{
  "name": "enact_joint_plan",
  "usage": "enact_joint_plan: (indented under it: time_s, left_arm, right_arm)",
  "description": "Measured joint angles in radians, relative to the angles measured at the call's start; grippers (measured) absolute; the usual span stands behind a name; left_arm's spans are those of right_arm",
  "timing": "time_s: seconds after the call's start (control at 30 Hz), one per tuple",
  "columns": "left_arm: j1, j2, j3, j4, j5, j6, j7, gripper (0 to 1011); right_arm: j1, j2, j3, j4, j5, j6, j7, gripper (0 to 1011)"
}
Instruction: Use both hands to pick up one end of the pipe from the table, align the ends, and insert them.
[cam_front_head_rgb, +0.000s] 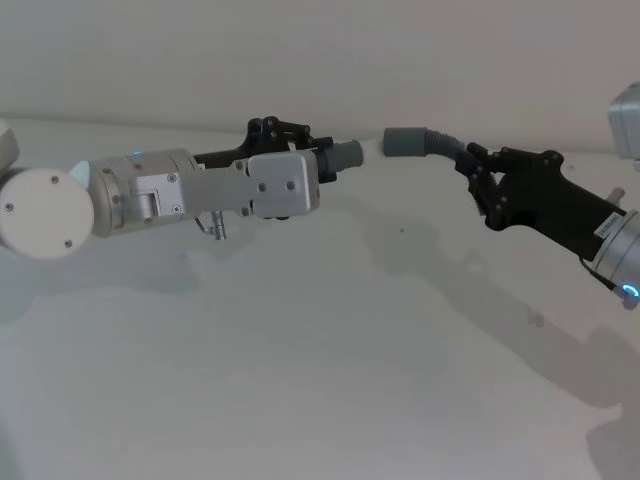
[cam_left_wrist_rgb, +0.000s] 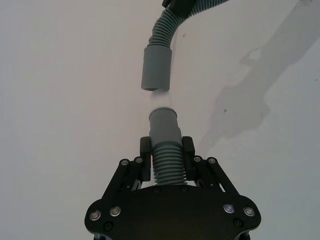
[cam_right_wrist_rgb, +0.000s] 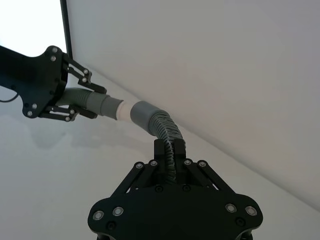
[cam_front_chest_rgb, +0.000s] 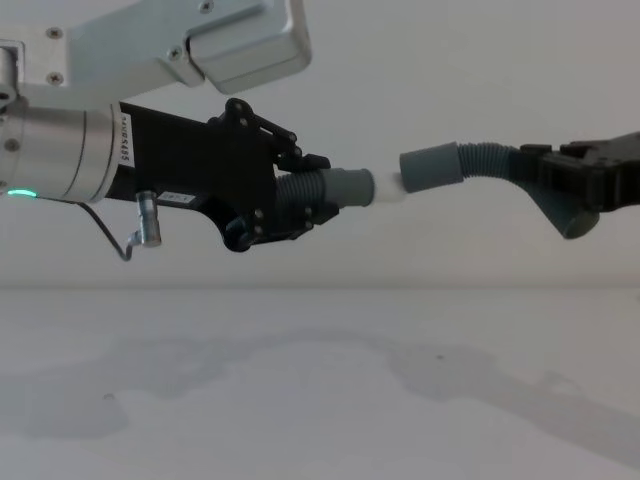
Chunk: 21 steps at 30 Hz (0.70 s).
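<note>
Both pipe pieces hang in the air above the white table. My left gripper is shut on the ribbed part of one piece. Its grey cuff and white tip point toward the other piece. My right gripper is shut on the ribs of the second, curved piece. Its plain grey sleeve faces the tip. The white tip meets the mouth of the sleeve, nearly in line. It has not gone in yet.
A plain pale wall stands behind the table. The arms' shadows fall across the bare tabletop below the pipe pieces. A small metal cable plug hangs under the left wrist.
</note>
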<state>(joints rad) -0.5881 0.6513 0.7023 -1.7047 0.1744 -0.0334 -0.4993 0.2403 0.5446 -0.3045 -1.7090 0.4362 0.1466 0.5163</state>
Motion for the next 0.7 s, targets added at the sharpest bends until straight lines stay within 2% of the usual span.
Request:
enact_joint_plan:
  time_s: [0.7]
  left_arm:
    - [0.000,0.000,0.000,-0.001,0.000,0.000,0.000,356]
  right_arm:
    - [0.026,0.020,-0.035,0.010,-0.022,0.041,-0.019,110]
